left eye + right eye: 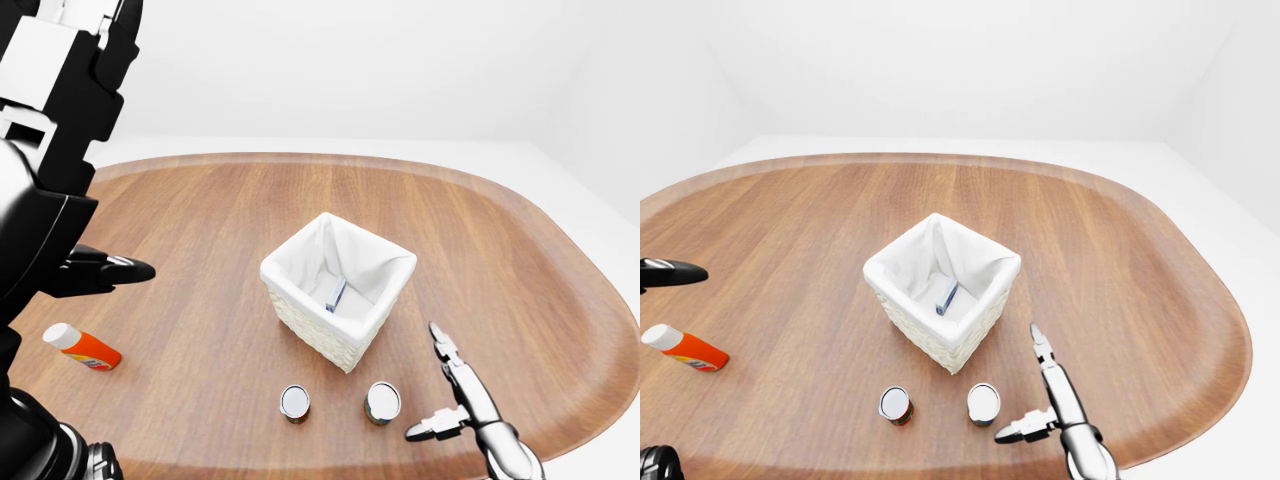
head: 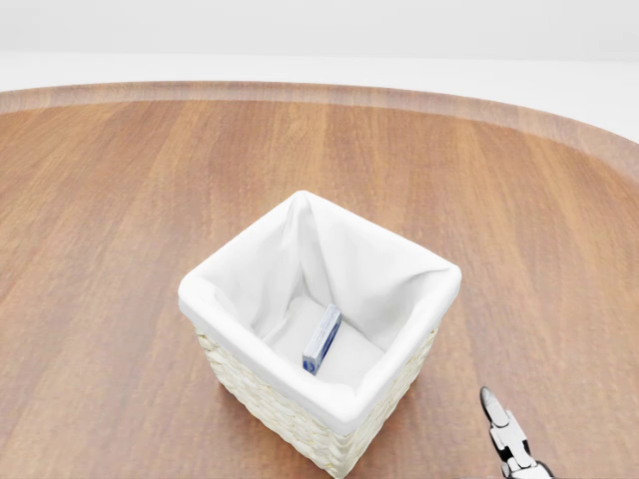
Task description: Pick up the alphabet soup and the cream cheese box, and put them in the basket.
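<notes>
**A:** Since the flat blue cream cheese box already stands on edge inside the white-lined wicker basket, which can is the alphabet soup?

**B:** I cannot say for sure. Two small round cans stand upright on the oval wooden bench, below the basket in the right-eye view. The left can shows a red and green band on its side; the right can shows only its silvery lid. No writing is readable on either.

**A:** Which hand is nearer?

**B:** The right hand, clearly. It sits at the lower right of that view, just right of the right can, with one finger pointing up the frame and the thumb poking left toward the can. Its fingers are spread and hold nothing. The can lies to the hand's left, long axis vertical, so I judge a sideways approach would suit.

**A:** And the left hand?

**B:** The left hand is at the left edge of the left-eye view, well apart from both cans, one dark finger pointing right. I cannot tell how far open it is.

**A:** Any other labels?

**B:** An orange bottle with a white cap lies on its side at lower left; its print is too small to read.
</notes>
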Tool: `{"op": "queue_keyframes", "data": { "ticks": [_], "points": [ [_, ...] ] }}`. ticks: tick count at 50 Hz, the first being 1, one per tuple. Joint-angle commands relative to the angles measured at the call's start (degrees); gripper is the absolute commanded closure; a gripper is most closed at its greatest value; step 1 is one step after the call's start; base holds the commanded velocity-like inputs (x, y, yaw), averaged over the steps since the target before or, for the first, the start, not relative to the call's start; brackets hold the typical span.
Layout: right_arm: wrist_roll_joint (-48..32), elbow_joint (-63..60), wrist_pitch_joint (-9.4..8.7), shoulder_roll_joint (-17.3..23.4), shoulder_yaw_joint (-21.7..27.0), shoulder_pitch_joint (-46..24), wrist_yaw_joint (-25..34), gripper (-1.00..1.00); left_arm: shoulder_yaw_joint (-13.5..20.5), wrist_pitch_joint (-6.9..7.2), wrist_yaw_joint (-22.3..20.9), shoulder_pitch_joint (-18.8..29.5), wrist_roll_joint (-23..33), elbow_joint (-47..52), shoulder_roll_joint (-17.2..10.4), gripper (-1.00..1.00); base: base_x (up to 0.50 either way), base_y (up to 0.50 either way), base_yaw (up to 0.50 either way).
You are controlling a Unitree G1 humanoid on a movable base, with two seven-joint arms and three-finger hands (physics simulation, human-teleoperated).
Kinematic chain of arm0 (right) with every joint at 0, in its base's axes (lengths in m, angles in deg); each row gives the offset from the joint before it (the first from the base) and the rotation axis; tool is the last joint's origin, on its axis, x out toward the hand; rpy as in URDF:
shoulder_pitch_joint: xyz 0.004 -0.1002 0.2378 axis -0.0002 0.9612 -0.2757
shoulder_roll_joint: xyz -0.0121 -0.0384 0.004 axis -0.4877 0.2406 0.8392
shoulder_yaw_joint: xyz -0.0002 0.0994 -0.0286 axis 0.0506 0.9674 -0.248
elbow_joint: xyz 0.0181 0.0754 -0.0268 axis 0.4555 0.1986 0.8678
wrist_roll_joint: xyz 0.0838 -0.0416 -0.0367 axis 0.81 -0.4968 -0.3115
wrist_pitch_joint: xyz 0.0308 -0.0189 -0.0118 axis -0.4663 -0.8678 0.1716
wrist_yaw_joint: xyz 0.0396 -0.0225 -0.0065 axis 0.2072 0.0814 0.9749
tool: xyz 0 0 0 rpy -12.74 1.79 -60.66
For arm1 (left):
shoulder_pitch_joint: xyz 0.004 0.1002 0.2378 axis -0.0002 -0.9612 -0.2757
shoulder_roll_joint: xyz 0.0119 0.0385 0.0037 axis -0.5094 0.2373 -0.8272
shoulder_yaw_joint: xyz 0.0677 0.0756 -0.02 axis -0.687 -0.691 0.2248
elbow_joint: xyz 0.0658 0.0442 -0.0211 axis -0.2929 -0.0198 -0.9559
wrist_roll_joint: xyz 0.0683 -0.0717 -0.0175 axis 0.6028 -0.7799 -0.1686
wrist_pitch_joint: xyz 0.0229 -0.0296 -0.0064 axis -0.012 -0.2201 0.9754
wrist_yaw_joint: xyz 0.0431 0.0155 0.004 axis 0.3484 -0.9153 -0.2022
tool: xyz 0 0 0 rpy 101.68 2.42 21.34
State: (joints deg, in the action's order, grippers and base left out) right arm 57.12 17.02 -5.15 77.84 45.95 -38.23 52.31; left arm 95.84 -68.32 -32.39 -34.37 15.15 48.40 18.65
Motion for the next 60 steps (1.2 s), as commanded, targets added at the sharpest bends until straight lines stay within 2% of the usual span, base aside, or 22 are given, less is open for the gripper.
{"op": "queue_keyframes", "data": {
  "ticks": [1, 11, 29, 60],
  "points": [
    [-4.4, 3.3, 0.00, 0.9, -1.3, 0.0, -2.7, -1.00, 0.0, 0.00, 0.0, 0.2, -0.1, -0.1, -0.1, -1.00, 0.00, 0.00, 0.00],
    [-7.1, 7.6, 0.00, 1.6, -2.6, -1.4, -6.0, -1.00, 0.0, 0.00, 0.0, 0.1, -0.1, 0.1, 0.0, -1.00, 0.00, 0.00, 0.00],
    [-12.7, 16.1, 0.00, 3.8, -8.4, -5.0, -14.4, -1.00, 0.1, 0.00, 0.0, 0.0, -0.2, 0.4, 0.0, -1.00, 0.00, 0.00, 0.00],
    [-12.6, 21.0, 0.00, 4.5, -13.7, -8.0, -18.0, -1.00, 0.0, 0.00, 0.0, 0.3, -0.4, 0.3, -0.4, -1.00, 0.00, 0.00, 0.00]
  ]
}}
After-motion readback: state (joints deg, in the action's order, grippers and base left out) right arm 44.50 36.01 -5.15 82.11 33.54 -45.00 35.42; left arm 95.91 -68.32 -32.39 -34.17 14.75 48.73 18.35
